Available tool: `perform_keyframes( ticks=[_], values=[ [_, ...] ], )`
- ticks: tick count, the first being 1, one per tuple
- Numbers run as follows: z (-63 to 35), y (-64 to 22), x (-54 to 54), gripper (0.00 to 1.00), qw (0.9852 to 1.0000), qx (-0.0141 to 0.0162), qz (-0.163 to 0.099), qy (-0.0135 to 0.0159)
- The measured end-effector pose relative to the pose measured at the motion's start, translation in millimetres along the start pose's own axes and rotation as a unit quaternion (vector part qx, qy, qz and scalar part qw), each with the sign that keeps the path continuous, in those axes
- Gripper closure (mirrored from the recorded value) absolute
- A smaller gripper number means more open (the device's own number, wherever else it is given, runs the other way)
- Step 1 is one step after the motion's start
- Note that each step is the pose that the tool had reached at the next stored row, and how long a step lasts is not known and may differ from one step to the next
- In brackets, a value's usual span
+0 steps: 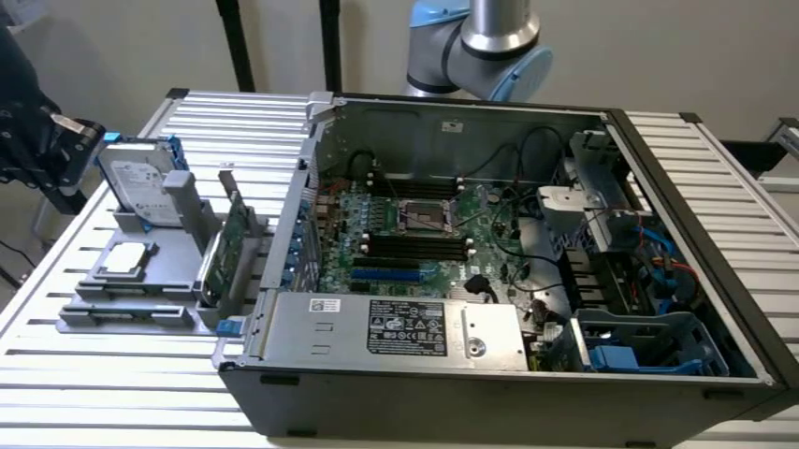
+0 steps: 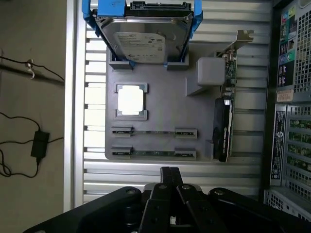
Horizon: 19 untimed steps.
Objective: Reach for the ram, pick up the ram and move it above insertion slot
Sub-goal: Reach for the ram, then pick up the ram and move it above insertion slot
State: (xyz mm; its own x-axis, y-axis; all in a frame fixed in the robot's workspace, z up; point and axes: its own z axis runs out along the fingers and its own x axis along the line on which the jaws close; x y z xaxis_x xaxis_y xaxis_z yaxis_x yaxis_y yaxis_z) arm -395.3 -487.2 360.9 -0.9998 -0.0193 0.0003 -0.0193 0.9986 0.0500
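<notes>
Grey fixture tray [image 2: 160, 114] on the slatted aluminium table [image 2: 92, 170], and it's well loaded. A hard drive [image 2: 143, 34] stands on edge in a blue caddy [image 2: 112, 6] at the far end. A pale CPU [image 2: 131, 100] sits in its square pocket. The expansion card [image 2: 224, 124] stands on edge along the side nearest the case, metal bracket up.

The ram [image 2: 154, 153] stands on its long edge between two clips in the tray's row closest to the gripper, a thin greenish strip. A second clip row sits just beyond it.

The gripper [image 2: 170, 171] hangs over bare table slats just off the tray's edge, near the ram but not touching it. Its black fingertips [image 2: 166, 175] are pressed together with nothing between them.

In the exterior view the arm [image 1: 485, 42] rises behind the open computer case [image 1: 500, 393]. Inside are the motherboard [image 1: 413, 229], black memory slots [image 1: 418, 245] and a power supply [image 1: 387, 327]. Its label [image 1: 406, 329] is too small to read, and so is the drive's.
</notes>
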Motion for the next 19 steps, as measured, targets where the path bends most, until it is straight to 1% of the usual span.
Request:
perform_keyframes(
  ticks=[19],
  values=[
    [0.3,0.0,0.2,0.89,1.0000,0.0000,-0.002,-0.0003]
  ],
)
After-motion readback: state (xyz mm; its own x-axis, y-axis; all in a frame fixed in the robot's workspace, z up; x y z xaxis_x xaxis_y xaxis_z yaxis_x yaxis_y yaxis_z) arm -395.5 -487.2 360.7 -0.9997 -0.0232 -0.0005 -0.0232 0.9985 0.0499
